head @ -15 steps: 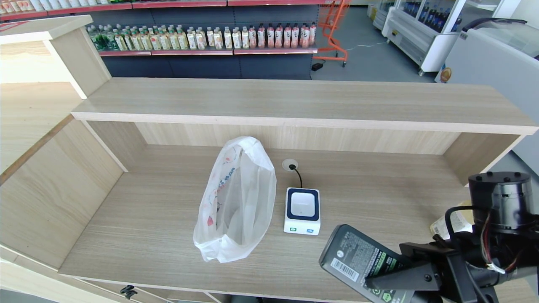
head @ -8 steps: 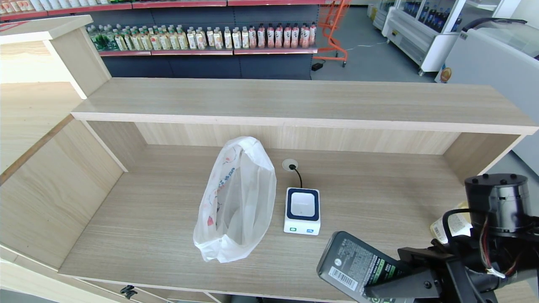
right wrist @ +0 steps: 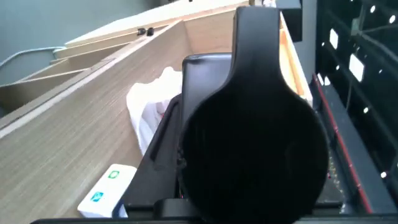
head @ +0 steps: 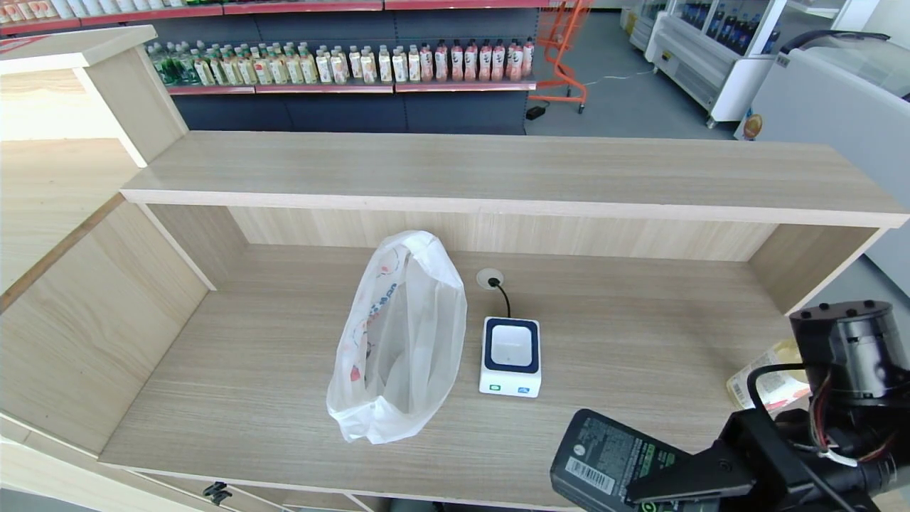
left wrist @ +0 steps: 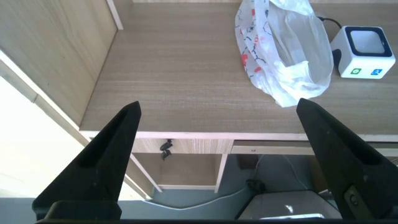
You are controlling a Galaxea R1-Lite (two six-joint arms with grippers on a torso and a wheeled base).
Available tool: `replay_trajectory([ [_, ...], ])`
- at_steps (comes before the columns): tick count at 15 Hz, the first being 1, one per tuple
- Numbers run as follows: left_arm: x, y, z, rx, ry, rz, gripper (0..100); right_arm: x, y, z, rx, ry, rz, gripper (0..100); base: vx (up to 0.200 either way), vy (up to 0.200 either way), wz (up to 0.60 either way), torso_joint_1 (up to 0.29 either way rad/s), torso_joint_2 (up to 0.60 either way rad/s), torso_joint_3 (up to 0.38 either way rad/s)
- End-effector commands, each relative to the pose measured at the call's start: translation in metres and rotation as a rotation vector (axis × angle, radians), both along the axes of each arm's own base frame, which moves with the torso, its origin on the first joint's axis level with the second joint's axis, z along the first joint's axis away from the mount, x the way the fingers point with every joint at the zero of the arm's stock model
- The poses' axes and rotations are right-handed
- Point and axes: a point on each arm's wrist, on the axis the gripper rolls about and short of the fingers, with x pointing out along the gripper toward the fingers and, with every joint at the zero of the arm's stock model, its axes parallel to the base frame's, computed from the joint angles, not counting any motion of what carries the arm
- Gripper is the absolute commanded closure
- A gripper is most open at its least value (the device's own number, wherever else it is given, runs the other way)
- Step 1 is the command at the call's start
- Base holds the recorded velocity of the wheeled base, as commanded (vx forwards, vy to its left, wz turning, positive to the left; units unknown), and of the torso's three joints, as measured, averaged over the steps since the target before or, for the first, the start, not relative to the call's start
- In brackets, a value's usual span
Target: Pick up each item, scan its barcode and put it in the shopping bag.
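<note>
On a shop's checkout surface [head: 640, 334], the right tool [head: 643, 489] clamps a dark packet [head: 604, 455] at lower right, whose upturned barcode [head: 590, 475] should be turned to face the central scanner [head: 510, 355] beside the shopping bag [head: 402, 334].

Bright, even overhead light on my counter [head: 640, 341]; the bag [head: 398, 334] casts only a faint shadow. Glare whitens the left ledge [head: 43, 114], and edges bow outward.

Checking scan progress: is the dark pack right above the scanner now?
No, the dark pack is held to the right of the scanner, nearer the robot, leaving its window uncovered.
</note>
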Motion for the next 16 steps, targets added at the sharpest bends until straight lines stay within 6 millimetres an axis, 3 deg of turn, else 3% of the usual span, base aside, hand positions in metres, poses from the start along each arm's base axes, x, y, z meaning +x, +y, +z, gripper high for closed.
replay_trajectory([
  [1,0.000,0.000,0.000,0.001,-0.001,0.000,0,-0.004,-0.033,0.019,0.018,0.216,-0.255,100,0.000,0.000,0.00,0.000,0.00,0.000],
  [2,0.000,0.000,0.000,-0.001,-0.001,0.000,0,-0.004,-0.067,0.033,0.068,0.270,-0.491,100,0.000,0.000,0.00,0.000,0.00,0.000],
  [3,0.000,0.000,0.000,0.001,-0.001,0.000,0,-0.010,-0.081,0.035,0.097,0.360,-0.593,100,0.000,0.000,0.00,0.000,0.00,0.000],
  [7,0.000,0.000,0.000,0.001,0.001,0.000,0,-0.003,-0.081,0.056,0.290,1.090,-0.739,100,0.000,0.000,0.00,0.000,0.00,0.000],
  [9,0.000,0.000,0.000,0.001,-0.001,0.000,0,0.006,-0.076,0.056,0.385,1.438,-0.858,100,0.000,0.000,0.00,0.000,0.00,0.000],
  [11,0.000,0.000,0.000,-0.001,0.001,0.000,0,0.021,-0.070,0.052,0.484,1.632,-0.939,100,0.000,0.000,0.00,0.000,0.00,0.000],
  [13,0.000,0.000,0.000,0.001,-0.001,0.000,0,0.060,-0.047,0.034,0.689,1.885,-1.059,100,0.000,0.000,0.00,0.000,0.00,0.000],
  [16,0.000,0.000,0.000,0.001,-0.001,0.000,0,0.081,-0.012,0.015,0.833,2.103,-1.152,100,0.000,0.000,0.00,0.000,0.00,0.000],
])
